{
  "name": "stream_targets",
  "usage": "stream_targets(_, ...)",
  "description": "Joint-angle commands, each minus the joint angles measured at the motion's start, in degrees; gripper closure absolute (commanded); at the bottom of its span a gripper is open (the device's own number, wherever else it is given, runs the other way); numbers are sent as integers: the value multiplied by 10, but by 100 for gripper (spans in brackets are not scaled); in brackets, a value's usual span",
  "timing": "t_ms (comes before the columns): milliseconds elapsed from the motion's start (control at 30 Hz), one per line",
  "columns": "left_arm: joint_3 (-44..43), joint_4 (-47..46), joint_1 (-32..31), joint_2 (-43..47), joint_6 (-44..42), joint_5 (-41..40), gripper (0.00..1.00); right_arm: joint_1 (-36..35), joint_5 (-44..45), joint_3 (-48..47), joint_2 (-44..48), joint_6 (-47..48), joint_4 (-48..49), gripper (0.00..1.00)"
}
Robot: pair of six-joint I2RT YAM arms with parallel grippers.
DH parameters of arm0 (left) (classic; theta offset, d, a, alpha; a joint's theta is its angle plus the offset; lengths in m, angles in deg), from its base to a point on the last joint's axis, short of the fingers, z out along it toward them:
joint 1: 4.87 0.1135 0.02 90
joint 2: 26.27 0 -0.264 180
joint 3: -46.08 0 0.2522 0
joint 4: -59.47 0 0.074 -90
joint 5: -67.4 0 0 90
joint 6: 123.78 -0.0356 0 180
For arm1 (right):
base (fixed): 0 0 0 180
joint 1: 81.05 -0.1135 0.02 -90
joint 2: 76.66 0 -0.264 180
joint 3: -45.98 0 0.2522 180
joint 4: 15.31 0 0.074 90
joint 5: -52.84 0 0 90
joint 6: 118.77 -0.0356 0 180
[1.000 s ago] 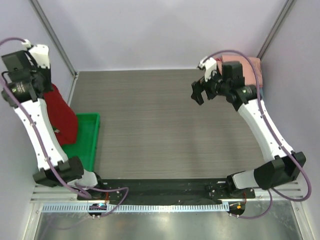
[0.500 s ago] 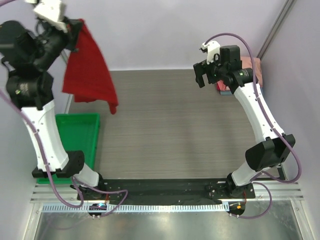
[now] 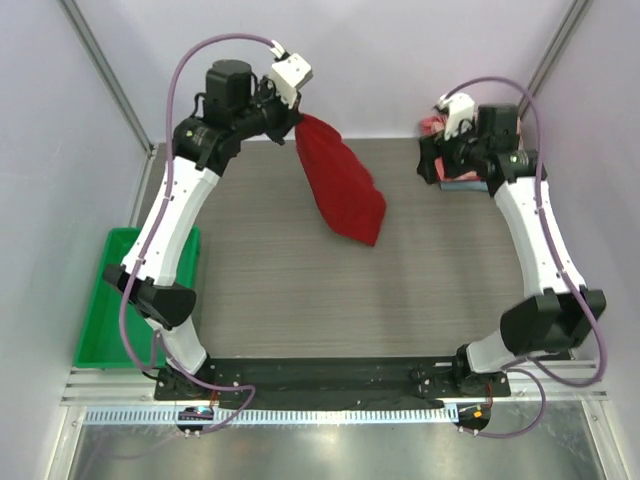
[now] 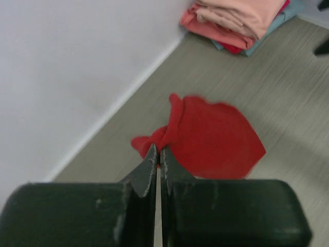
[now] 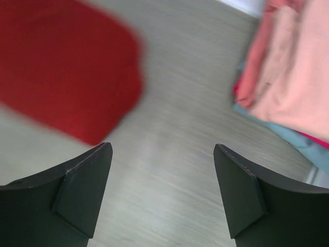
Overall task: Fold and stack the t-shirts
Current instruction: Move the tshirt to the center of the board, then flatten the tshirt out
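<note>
The bench [image 3: 300,290] carries a green tray [image 3: 105,320] at its near left edge. The deep red t-shirt [image 3: 343,195] hangs bunched over the bench's far middle, and the left jaws are pinched together on one edge of it. The stack of folded t-shirts [image 4: 239,23] sits in the far right corner. The right jaws are beside it, wide apart and holding nothing. Laying the hanging hem down first, then drawing the cloth along the bench, should spread it flat for folding. A second ago the shirt lay over the tray, and the right arm reached further inward.
</note>
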Motion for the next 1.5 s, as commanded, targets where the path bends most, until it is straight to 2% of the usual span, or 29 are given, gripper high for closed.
stream_targets(0,100,-113,3,47,93,-42,100,-74,-86,93,106,107,-41,16)
stream_targets(167,76,-103,0,9,129,-51,100,-148,-115,193,160,132,-39,16)
stream_targets(233,72,-98,0,-4,131,-60,100,-186,-117,211,153,146,-30,9)
stream_targets(367,87,-81,-3,-16,107,-103,100,-238,-60,275,109,202,-9,8)
stream_targets(533,150,-73,-1,-24,78,-153,100,-273,13,367,90,263,160,14)
stream_targets(700,183,-74,0,-33,49,-171,100,-276,47,366,-11,268,238,26)
stream_targets(867,189,-72,8,-36,49,-171,100,-276,71,362,-44,253,329,28)
stream_targets(1200,213,-70,12,-29,50,-193,100,-277,35,288,-153,236,302,35)
stream_targets(1233,214,-70,16,-28,51,-192,100,-277,35,283,-168,231,294,36)
stream_targets(1300,213,-68,22,-29,54,-189,100,-279,31,264,-180,231,268,49)
stream_targets(1433,209,-67,30,-30,62,-179,100,-279,43,249,-190,229,246,62)
stream_targets(1467,208,-67,32,-30,62,-178,100,-279,44,250,-187,231,242,69)
